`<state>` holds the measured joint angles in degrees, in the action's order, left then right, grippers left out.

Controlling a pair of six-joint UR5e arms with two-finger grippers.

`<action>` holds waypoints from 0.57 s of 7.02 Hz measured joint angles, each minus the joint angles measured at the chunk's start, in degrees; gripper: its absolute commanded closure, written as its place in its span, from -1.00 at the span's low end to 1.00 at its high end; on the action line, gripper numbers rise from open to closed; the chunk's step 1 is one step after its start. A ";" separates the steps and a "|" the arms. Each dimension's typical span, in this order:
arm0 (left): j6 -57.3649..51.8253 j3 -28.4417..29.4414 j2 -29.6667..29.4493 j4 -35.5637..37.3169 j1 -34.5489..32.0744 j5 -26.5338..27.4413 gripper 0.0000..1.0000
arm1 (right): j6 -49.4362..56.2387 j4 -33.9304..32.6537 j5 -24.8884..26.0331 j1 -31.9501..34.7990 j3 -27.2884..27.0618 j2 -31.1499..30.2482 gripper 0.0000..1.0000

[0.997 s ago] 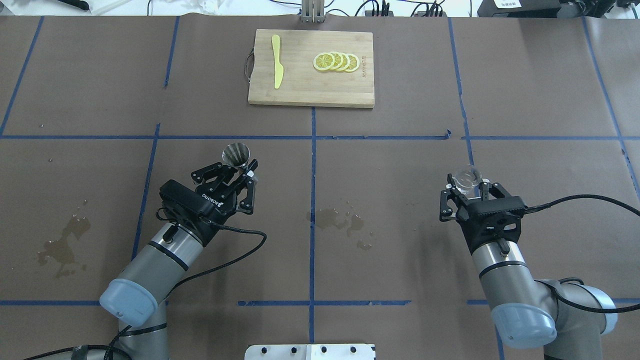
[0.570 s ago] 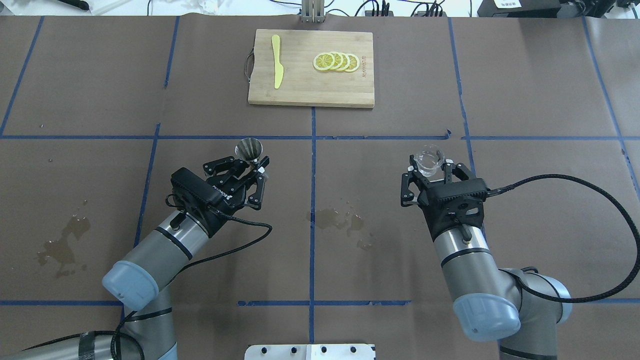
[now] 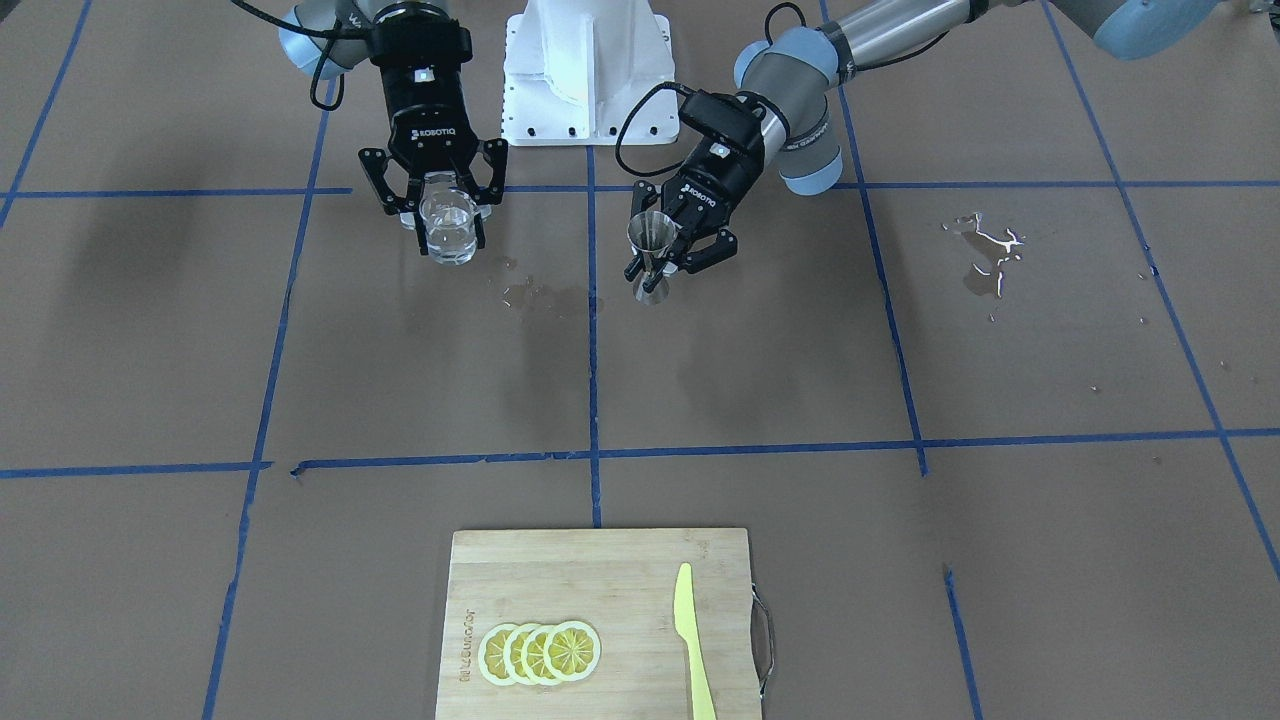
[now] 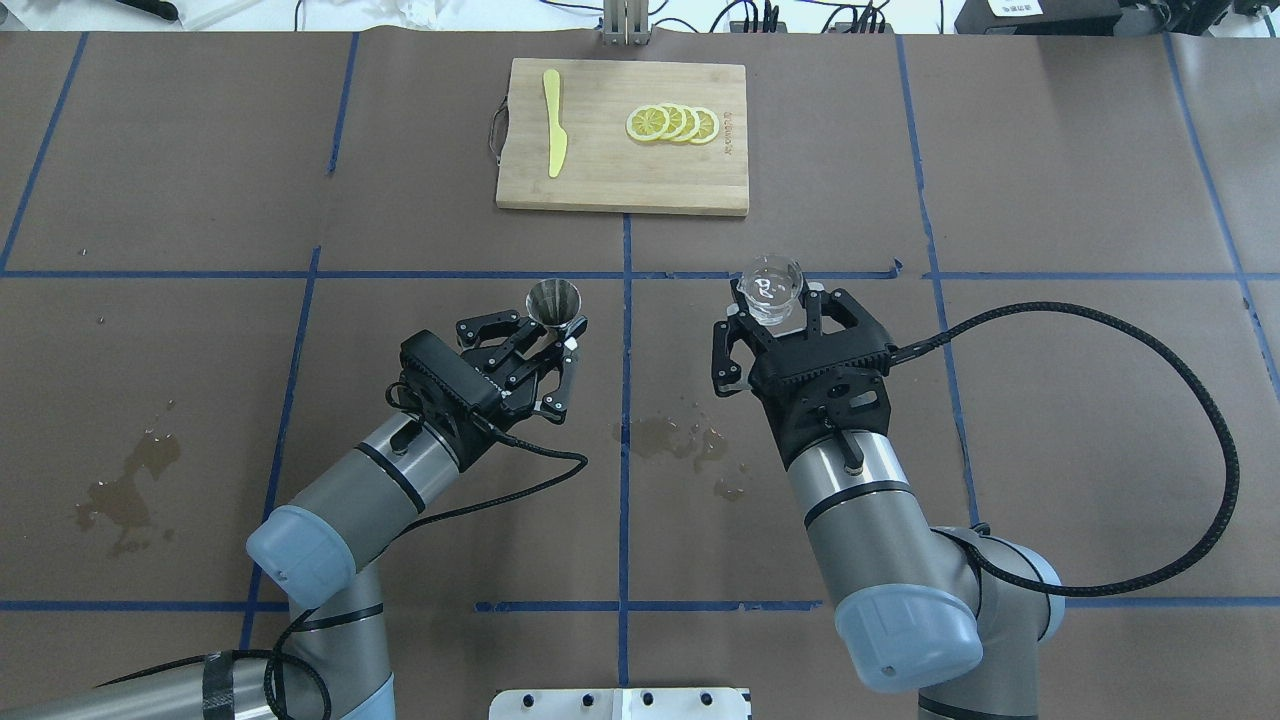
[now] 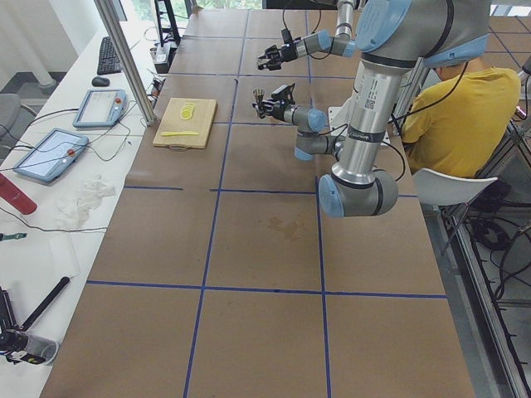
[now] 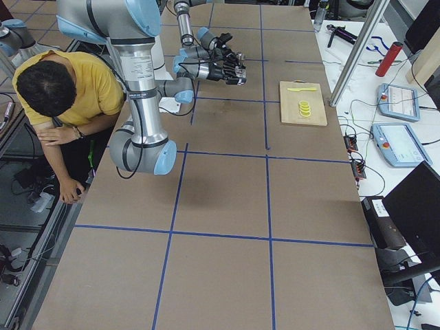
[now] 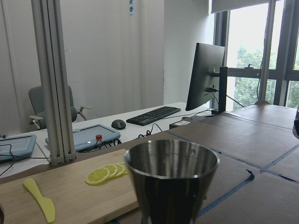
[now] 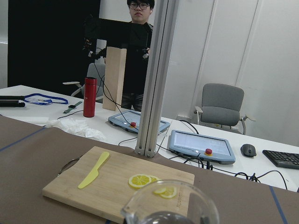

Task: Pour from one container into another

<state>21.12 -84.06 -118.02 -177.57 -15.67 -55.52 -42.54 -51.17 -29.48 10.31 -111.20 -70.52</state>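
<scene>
The clear glass cup (image 4: pixel 770 287) stays upright above the table, held by my shut right gripper (image 4: pixel 772 306); in the front-facing view the cup (image 3: pixel 447 228) seems to hold clear liquid. My left gripper (image 4: pixel 556 328) is shut on the waist of the steel jigger (image 4: pixel 553 302), wide cone up. The jigger (image 3: pixel 652 256) hangs just left of the centre tape line and the cup to its right, a few hand-widths apart. The left wrist view looks at the jigger's open mouth (image 7: pixel 171 179). Only the cup's rim (image 8: pixel 170 205) shows in the right wrist view.
A wooden cutting board (image 4: pixel 622 180) lies at the far centre with lemon slices (image 4: pixel 672 124) and a yellow knife (image 4: pixel 553 122). Wet stains mark the paper at the centre (image 4: pixel 680 440) and near left (image 4: pixel 125 490). A person in yellow (image 6: pixel 62 89) sits behind the robot.
Both arms have swung inward. The jigger moved right and the cup moved left, so the two containers now hang much closer together near the centre line.
</scene>
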 measured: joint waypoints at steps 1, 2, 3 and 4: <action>-0.02 0.58 -0.68 -0.04 -0.03 -0.55 1.00 | 2.68 -0.71 -0.38 -0.01 -0.27 1.75 1.00; -0.01 1.18 -1.55 -0.03 -0.03 -1.01 1.00 | 4.00 -2.71 -1.09 0.07 -0.34 3.70 1.00; 0.03 2.02 -2.54 0.00 -0.01 -1.25 1.00 | 4.48 -5.42 -1.54 0.17 -0.38 5.66 1.00; 0.01 3.17 -3.60 0.02 0.02 -1.37 1.00 | 4.58 -8.27 -1.72 0.20 -0.41 7.63 1.00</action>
<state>21.13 -80.88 -121.62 -177.55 -15.65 -56.89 -37.96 -59.44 -31.20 10.51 -111.61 -62.89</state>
